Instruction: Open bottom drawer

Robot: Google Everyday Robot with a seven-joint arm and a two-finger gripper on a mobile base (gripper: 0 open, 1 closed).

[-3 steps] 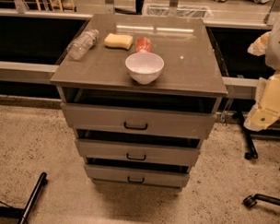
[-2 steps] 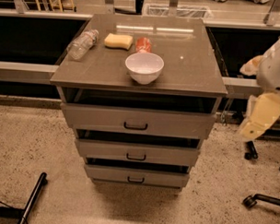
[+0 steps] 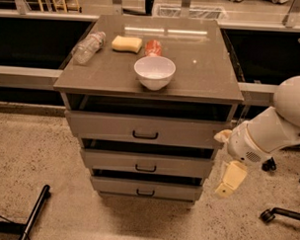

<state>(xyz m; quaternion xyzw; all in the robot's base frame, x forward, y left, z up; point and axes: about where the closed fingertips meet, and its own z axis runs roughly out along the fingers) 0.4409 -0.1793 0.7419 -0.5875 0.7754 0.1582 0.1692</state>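
Note:
The grey-brown cabinet stands in the middle with three drawers. The bottom drawer is the lowest and narrowest front, with a small black bar handle; none of its inside shows. My gripper, cream-coloured on a white arm, hangs to the right of the cabinet at the height of the middle and bottom drawers, just off the cabinet's right edge and apart from the handle.
On the cabinet top stand a white bowl, a clear plastic bottle, a yellow sponge and a red can. Black chair wheels are on the floor at right, a black leg at left.
My arm and gripper have moved down and to the left, from beside the top of the cabinet to beside its lower drawers. The drawers have not moved.

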